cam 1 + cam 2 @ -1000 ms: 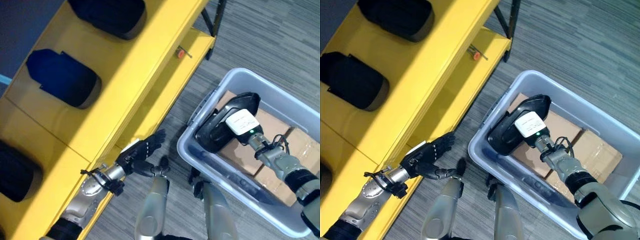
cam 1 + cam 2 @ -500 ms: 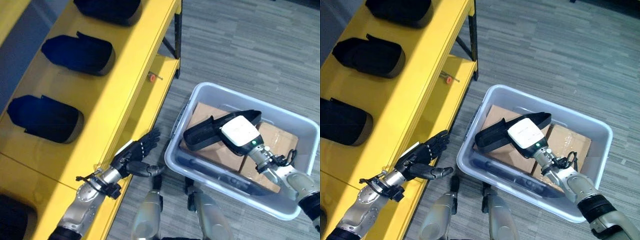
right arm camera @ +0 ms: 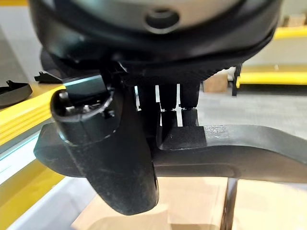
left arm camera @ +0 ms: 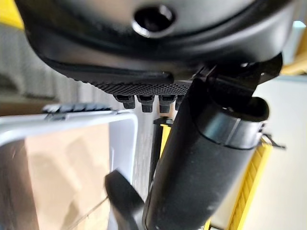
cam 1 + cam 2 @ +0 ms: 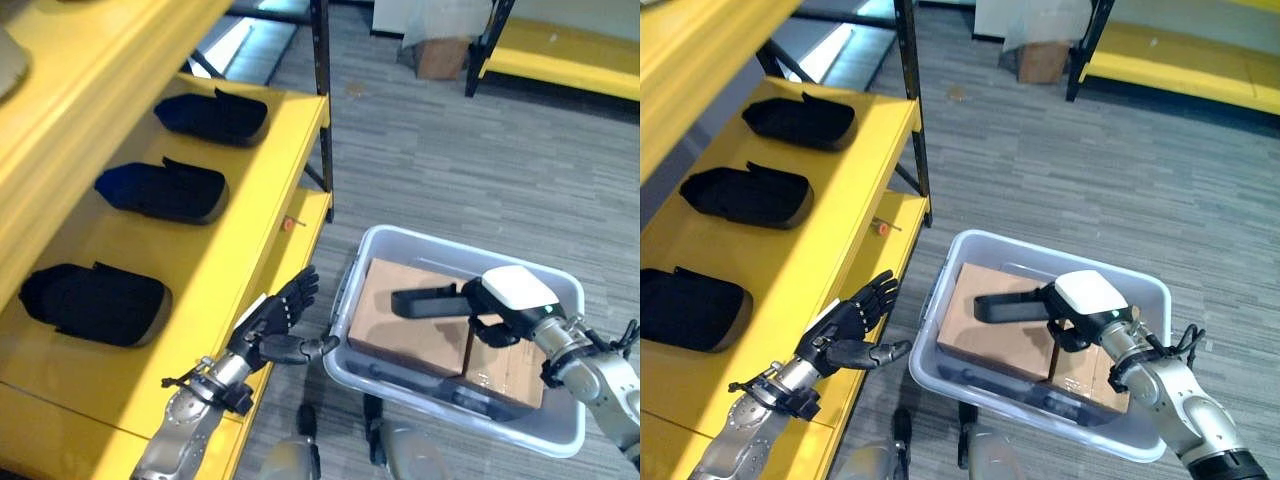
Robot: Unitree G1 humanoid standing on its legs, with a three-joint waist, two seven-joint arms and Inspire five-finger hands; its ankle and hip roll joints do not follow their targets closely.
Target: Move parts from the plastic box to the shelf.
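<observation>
The right hand (image 5: 1087,303) grips a black part (image 5: 1012,306) above the box (image 5: 940,345), fingers and thumb curled round its thicker end. The part is long and flat, smooth matte plastic with rounded edges. Its long axis lies about level, the free end pointing toward the box's shelf-side wall and the held end over the box's middle. In the right wrist view the fingers (image 3: 169,103) wrap over the part's top edge and the thumb closes under it. The grasped end is hidden behind the hand, so its full shape cannot be made out.

The box is translucent grey plastic with a rounded rim, standing on grey striped carpet (image 5: 440,150) just beside the shelf (image 5: 255,190). Brown cardboard (image 5: 990,335) with flat faces covers its bottom. A dark shape along the near wall is too blurred through the plastic to identify.

The left hand (image 5: 268,322) is held out between the shelf's front edge and the box, released, fingers straight and spread, thumb pointing at the box wall, touching nothing.

Three black parts (image 5: 745,196) lie in a row on the yellow shelf board, each low, rounded and shell-like. The nearest is cut off at the view's edge. A small orange thing (image 5: 881,228) lies on the lower board.
</observation>
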